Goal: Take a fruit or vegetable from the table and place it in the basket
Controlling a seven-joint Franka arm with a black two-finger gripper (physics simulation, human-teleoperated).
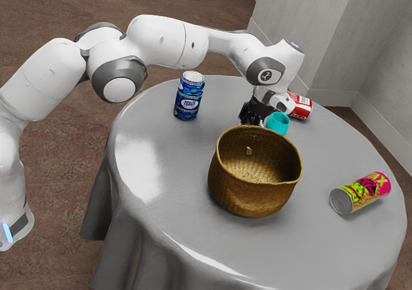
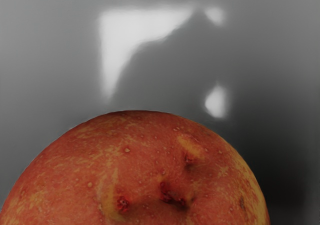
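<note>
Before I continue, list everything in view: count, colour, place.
fruit: 1, red-yellow, at or under the pincer
basket: 1, brown, on the table
cup: 1, teal, beyond the basket
upright can: 1, blue, on table
far can: 1, red, lying beyond cup
near can: 1, pink-yellow, lying on table
table: 1, grey, centre
floor: 1, brown, below
wall: 1, grey, behind
arm: 1, white, exterior view's left
pincer: 1, black, beyond basket

Tbl (image 1: 170,174) from above: ext. wide, wrist close
</note>
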